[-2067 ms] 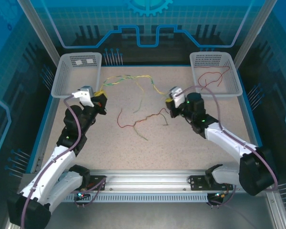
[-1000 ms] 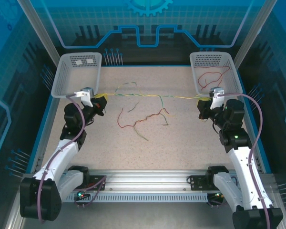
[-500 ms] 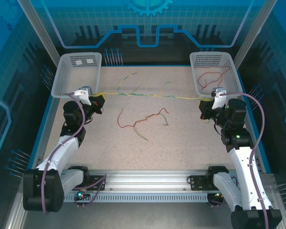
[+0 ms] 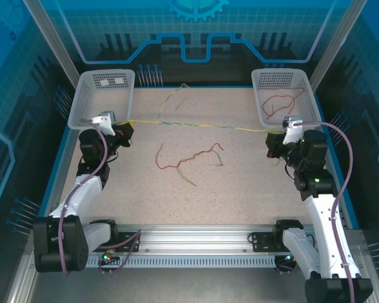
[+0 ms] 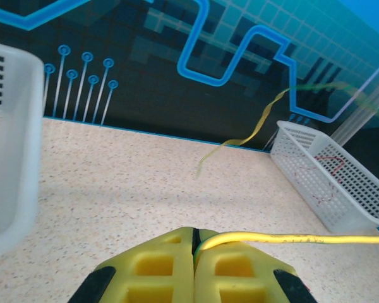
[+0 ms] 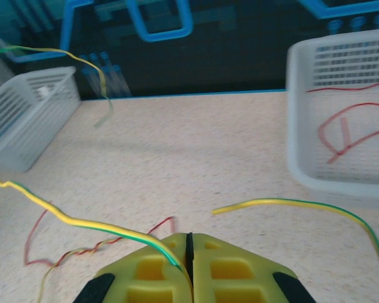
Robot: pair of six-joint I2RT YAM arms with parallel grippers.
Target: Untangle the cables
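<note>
Pinching one end of a string-thin yellow-and-green cable (image 4: 196, 125) with the left gripper (image 4: 126, 127), at middle left of the overhead view. Seen from the left wrist with its yellow fingertip pads (image 5: 158, 268) pressed flat together, and the yellow strand leaving the seam toward the right edge of that frame

Clamping a second yellow-and-green cable, tangled with the first, with the right gripper (image 4: 270, 135), at middle right of the overhead view. Likewise closed tight, yellow pads (image 6: 230, 268) meeting at a thin seam in the right wrist view, with the strand running off toward the left edge

Held raised above the speckled beige tabletop (image 4: 240, 189) in a nearly straight line across the upper half of the overhead view, with green and yellow twisted together over the middle stretch. Rising from that line toward upper centre, a loose yellow-green loop (image 4: 175, 98)

Lying flat on the tabletop below the line, near the centre of the frame and apart from both grippers, a wavy thin red cable (image 4: 188, 156), with a short olive-green strand (image 4: 187, 179) just below it

Resting inside the white perforated plastic basket (image 4: 314, 101) at upper right, another thin red cable (image 4: 279, 101). Standing at upper left, just beyond the left gripper, a second white plastic basket (image 4: 88, 82)
</note>
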